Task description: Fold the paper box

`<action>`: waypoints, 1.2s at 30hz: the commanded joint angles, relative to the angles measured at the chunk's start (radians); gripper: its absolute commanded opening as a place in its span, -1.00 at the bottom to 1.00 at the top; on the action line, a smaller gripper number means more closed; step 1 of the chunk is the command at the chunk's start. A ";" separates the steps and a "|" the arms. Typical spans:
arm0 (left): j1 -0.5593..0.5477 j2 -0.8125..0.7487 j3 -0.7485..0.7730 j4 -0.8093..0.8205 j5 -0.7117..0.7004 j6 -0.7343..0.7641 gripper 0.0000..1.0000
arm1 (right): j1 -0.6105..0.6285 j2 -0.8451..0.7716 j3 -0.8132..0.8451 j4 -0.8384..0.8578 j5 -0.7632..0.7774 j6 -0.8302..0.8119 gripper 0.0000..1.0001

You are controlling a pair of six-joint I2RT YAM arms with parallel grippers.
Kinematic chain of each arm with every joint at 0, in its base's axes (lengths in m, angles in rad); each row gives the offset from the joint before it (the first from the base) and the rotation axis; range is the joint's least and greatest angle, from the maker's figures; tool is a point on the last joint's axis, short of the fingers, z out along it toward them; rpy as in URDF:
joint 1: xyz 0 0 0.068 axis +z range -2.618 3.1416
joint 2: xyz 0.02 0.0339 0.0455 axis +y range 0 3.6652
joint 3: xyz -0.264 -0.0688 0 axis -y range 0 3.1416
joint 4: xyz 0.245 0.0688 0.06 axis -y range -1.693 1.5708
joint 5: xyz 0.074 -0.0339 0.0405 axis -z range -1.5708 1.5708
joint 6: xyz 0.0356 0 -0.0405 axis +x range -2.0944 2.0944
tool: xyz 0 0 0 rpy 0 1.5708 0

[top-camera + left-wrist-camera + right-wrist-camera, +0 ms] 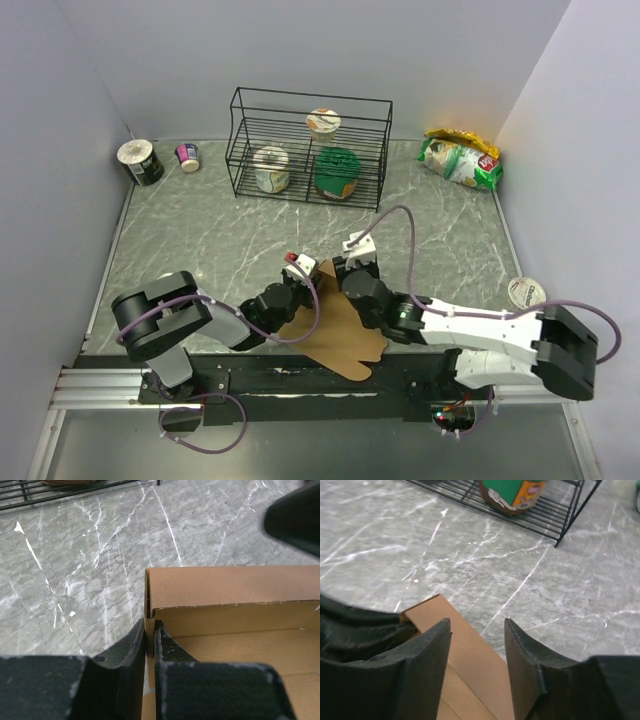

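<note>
The paper box [335, 335] is brown unprinted cardboard, partly folded, lying at the near middle of the table between both arms. In the left wrist view its far wall [230, 587] is folded over and the floor shows inside. My left gripper [149, 627] is shut on the box's left side flap at the corner. My right gripper [477, 625] is open, its jaws still above the box's far wall [470, 647]. In the top view the left gripper [300, 283] and right gripper [345, 272] sit at the box's far end.
A black wire rack [308, 148] with cups stands at the back middle. A can [141, 161] and a small cup [188, 157] are back left. A snack bag [460, 158] lies back right. A white lid [526, 292] is at the right edge.
</note>
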 commanded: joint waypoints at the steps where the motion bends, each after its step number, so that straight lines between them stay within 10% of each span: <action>1: -0.018 0.047 -0.015 -0.028 -0.056 -0.030 -0.98 | -0.053 0.083 0.074 0.045 0.020 0.106 0.01; 17: -0.032 0.084 -0.049 0.032 -0.055 -0.105 -0.95 | -0.036 0.290 0.013 0.071 -0.056 0.190 -0.17; 36: -0.074 0.113 -0.058 0.066 -0.028 -0.151 -0.44 | -0.033 0.267 -0.027 -0.038 -0.040 0.272 -0.19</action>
